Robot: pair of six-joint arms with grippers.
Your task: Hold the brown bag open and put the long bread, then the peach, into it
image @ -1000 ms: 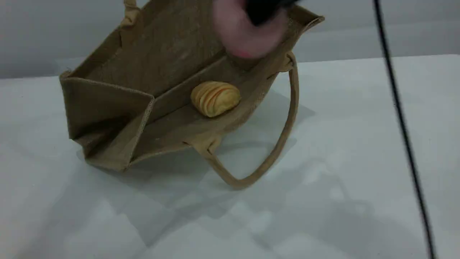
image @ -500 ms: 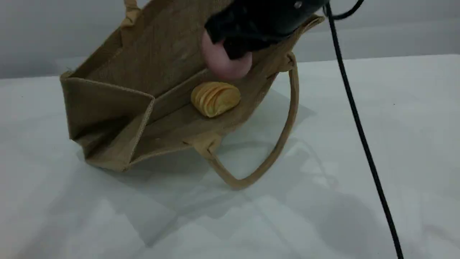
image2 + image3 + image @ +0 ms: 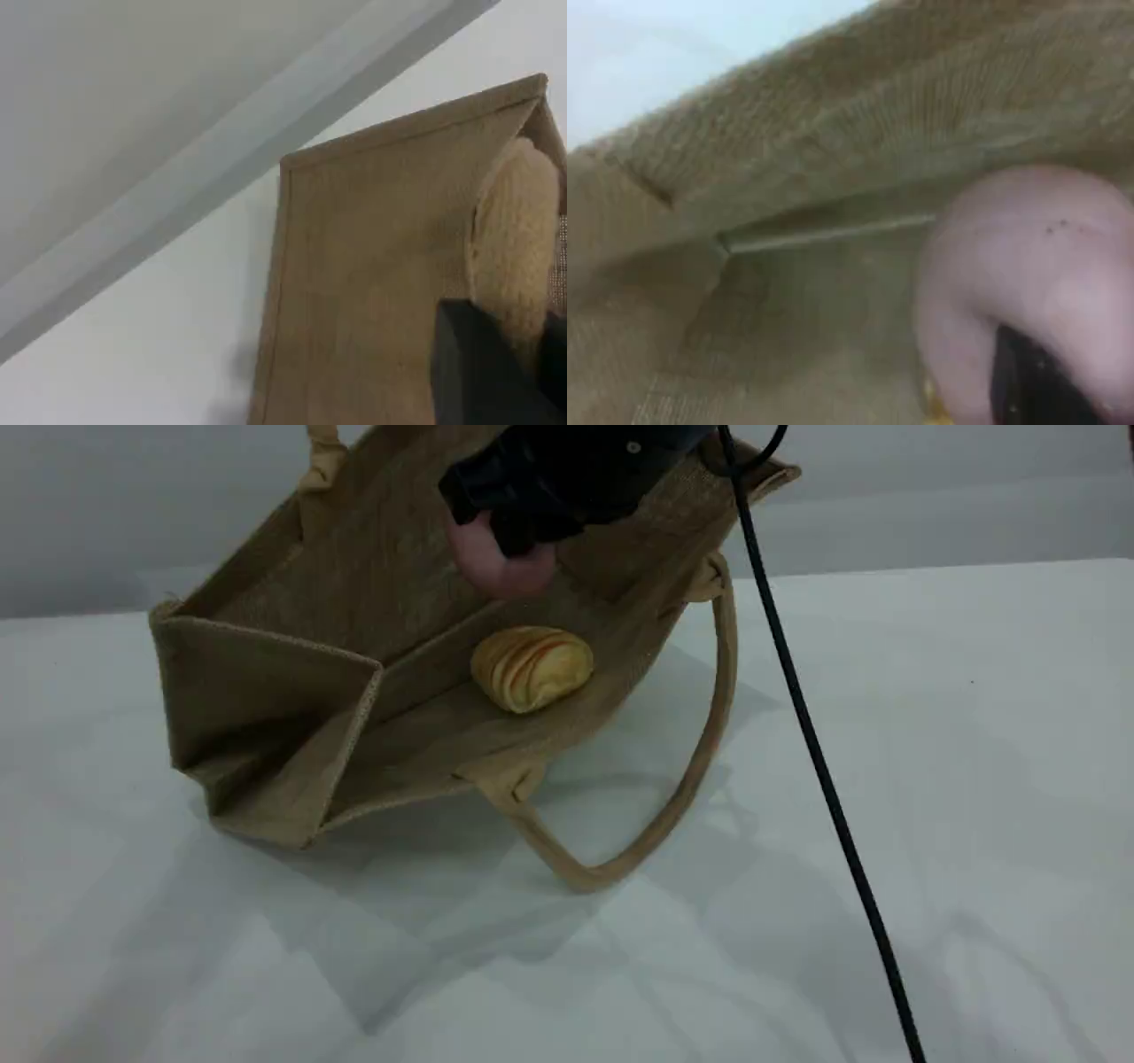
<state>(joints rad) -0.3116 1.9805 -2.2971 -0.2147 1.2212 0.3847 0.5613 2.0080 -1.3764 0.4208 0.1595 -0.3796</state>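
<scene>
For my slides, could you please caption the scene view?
Right arm's jaws carry a pink peach into the tan jute tote, above the striped golden loaf.

Brown bag [image 3: 292, 682]: coarse woven jute-like cloth, matt, rough, with bound edges. Handle [image 3: 700, 753]: thick beige padded cloth, matt; fuzzy up close in the left wrist view. Long bread [image 3: 532, 666]: smooth, soft-looking, faint sheen. Peach [image 3: 496, 567]: matt pink skin, smooth. Table [image 3: 930, 735]: white, smooth, slightly glossy. Cable [image 3: 819, 771]: black, smooth casing.

White table [image 3: 930, 779], grey wall [image 3: 930, 487]
</scene>
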